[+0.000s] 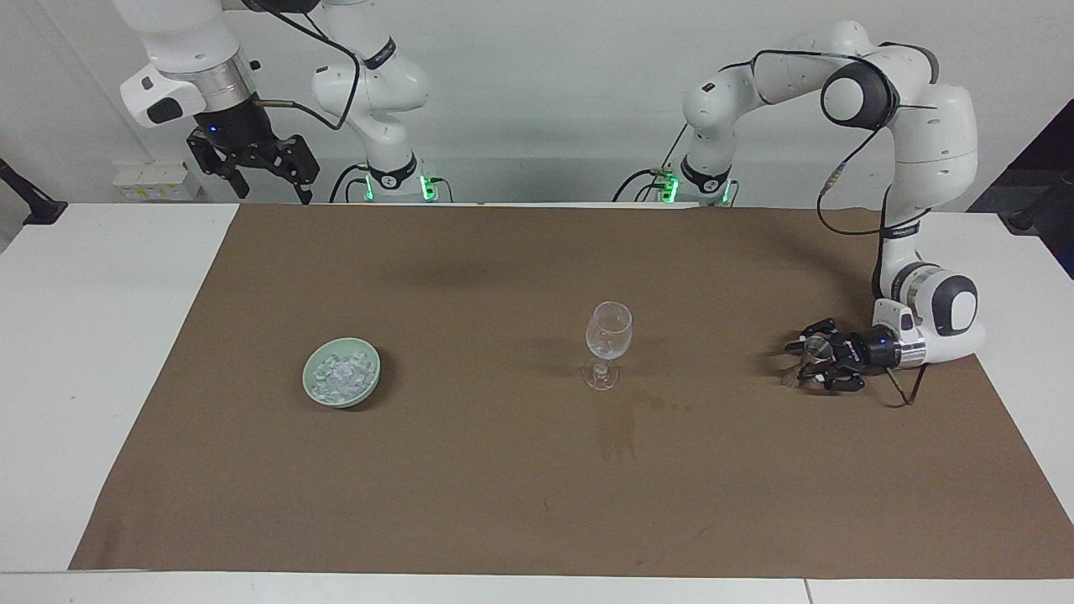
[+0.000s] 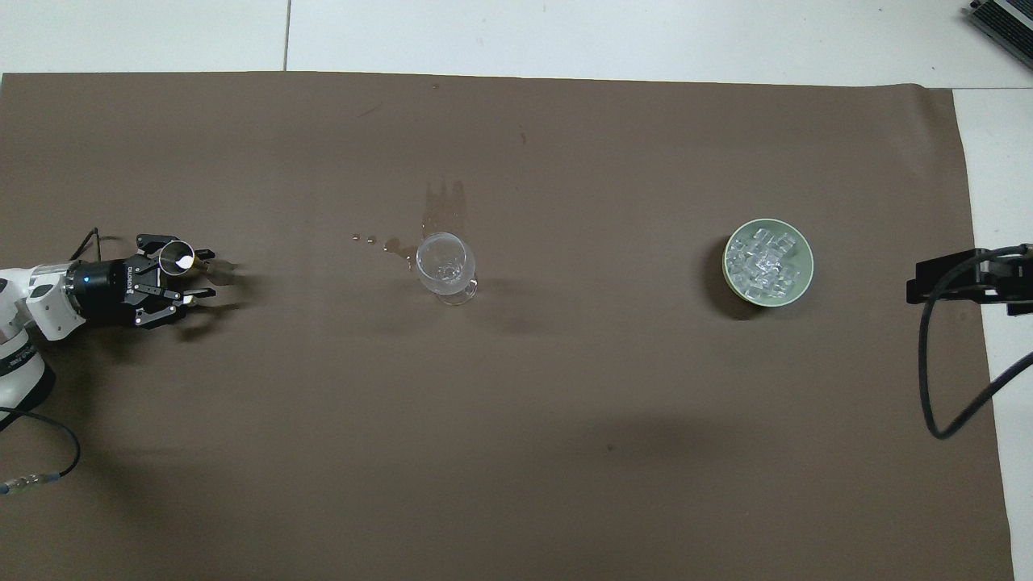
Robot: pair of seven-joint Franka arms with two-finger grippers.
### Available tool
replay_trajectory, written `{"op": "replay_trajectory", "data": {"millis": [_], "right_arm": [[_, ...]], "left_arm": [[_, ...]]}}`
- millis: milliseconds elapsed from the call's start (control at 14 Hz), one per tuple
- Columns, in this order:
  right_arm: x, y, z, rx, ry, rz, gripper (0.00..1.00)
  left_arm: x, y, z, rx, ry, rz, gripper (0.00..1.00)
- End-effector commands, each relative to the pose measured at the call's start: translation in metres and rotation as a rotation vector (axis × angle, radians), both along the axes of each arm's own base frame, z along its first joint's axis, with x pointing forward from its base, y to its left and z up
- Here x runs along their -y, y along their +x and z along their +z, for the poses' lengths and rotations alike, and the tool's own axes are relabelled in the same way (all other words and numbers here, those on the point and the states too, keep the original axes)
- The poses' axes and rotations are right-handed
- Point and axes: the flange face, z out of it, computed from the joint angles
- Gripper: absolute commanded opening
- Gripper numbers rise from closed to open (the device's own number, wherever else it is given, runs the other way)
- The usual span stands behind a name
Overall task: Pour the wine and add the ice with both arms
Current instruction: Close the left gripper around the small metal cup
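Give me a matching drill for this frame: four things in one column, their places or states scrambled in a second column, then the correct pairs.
Things:
1. ice
2. wine glass
3. left end effector
4. right end effector

Places or states:
A. raised, waiting over the right end of the cloth
B. low over the cloth at the left arm's end, around a small metal cup
C. piled in the green bowl
D. upright mid-cloth, beside a wet stain

Pairs: 1-C, 2-D, 3-B, 4-A
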Motion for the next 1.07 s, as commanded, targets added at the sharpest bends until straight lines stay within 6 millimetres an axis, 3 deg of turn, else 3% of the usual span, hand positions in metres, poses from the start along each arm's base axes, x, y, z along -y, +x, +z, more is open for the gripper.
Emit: {"op": "replay_trajectory", "data": {"millis": [0,998], "right_arm": [[0.0034,-0.0038,0.0024,0.015,-0.003,0.007,1.0],[0.0033,-0.0033,0.0016,0.013,-0.003,0.007,1.0]], "left_arm": [[0.0012,-0.0025,-0.0021,0.023,-0.034,0.013,0.59],[-0.0047,-0.0045,-0.0011,0.027,-0.05,0.027,0.54]]}}
